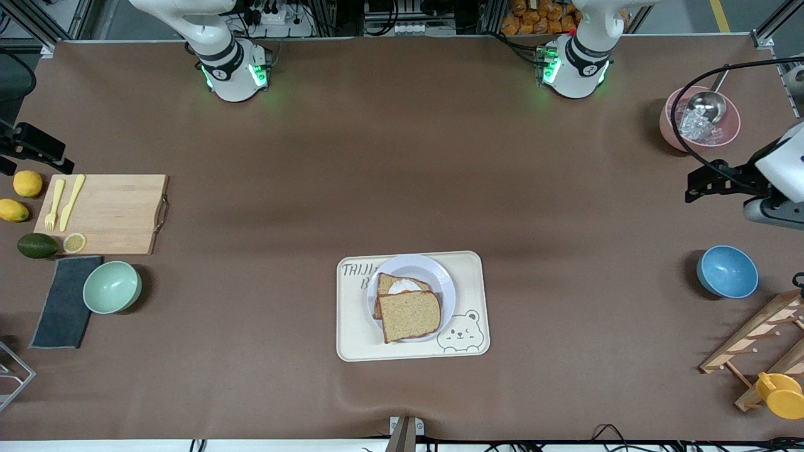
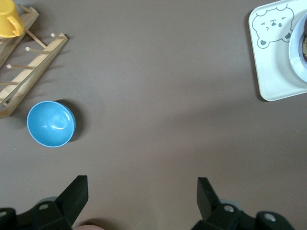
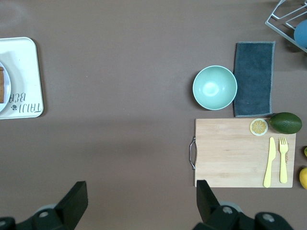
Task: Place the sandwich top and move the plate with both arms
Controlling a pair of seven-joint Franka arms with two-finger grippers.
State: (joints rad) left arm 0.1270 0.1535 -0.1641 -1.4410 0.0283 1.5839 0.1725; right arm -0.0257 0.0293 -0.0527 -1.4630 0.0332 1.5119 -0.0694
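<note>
Jaws stand wide and empty on both sides: our left gripper hangs over bare tabletop near the glossy blue bowl, our right gripper over bare tabletop near the bamboo cutting board. The plain brown wholemeal sandwich top already rests on the egg-bearing slice, skewed toward the front camera and overhanging it, on the small round lavender-white plate, which sits on the cream rectangular bear tray. We judge the plate move comes next. With so shallow a rim, uneven lifting could tilt the plate and slide the skewed slice off.
</note>
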